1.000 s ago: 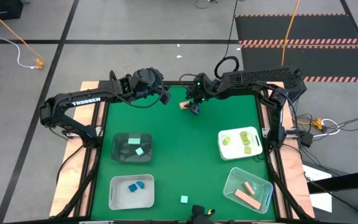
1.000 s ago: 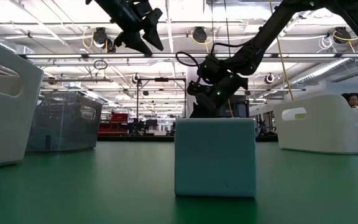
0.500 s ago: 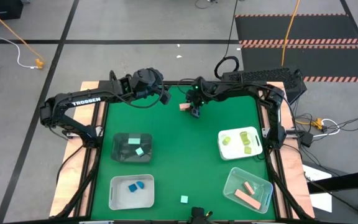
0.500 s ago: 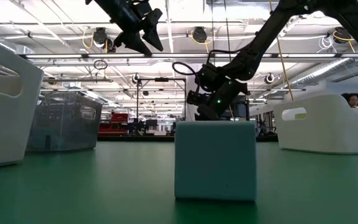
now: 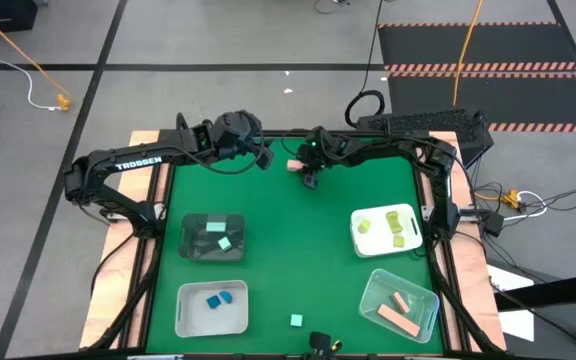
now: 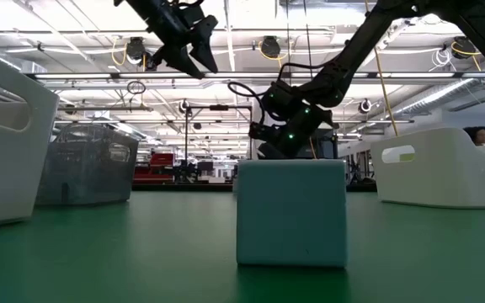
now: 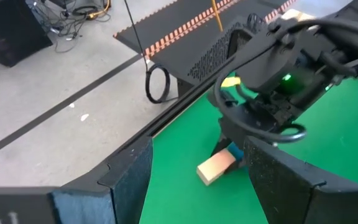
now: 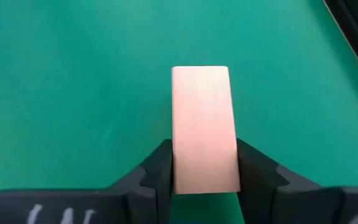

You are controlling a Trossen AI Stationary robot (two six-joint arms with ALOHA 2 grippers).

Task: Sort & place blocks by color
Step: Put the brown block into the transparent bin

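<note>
A salmon-tan bar block (image 8: 202,118) lies by the table's far edge, near the middle (image 5: 295,166). My right gripper (image 8: 205,179) is shut on it and reaches in from the right (image 5: 310,172). My left gripper (image 5: 265,157) hangs open above the far left of the mat, high in the low view (image 6: 194,52). It points at the bar (image 7: 216,168) and holds nothing. A loose pale mint cube (image 5: 296,320) stands on the mat at the near edge and fills the low view (image 6: 291,212). My right gripper pinches the bar's two long sides (image 8: 178,171) between its two fingers, at the end nearest the wrist. The fingers (image 8: 257,168) slant down from the table's right and lie along the bar, which sticks out ahead of them. Whether the bar is clear of the mat I cannot tell.
A dark tray (image 5: 190,240) with mint blocks and a white tray (image 5: 183,310) with blue blocks stand at the left. A white tray (image 5: 413,228) with yellow-green blocks and a clear tray (image 5: 373,295) with salmon blocks stand at the right. Green mat lies bare between them.
My right arm has shifted a little toward the table's left and sunk slightly toward the salmon bar, its wrist turning somewhat. My left arm has kept still.
</note>
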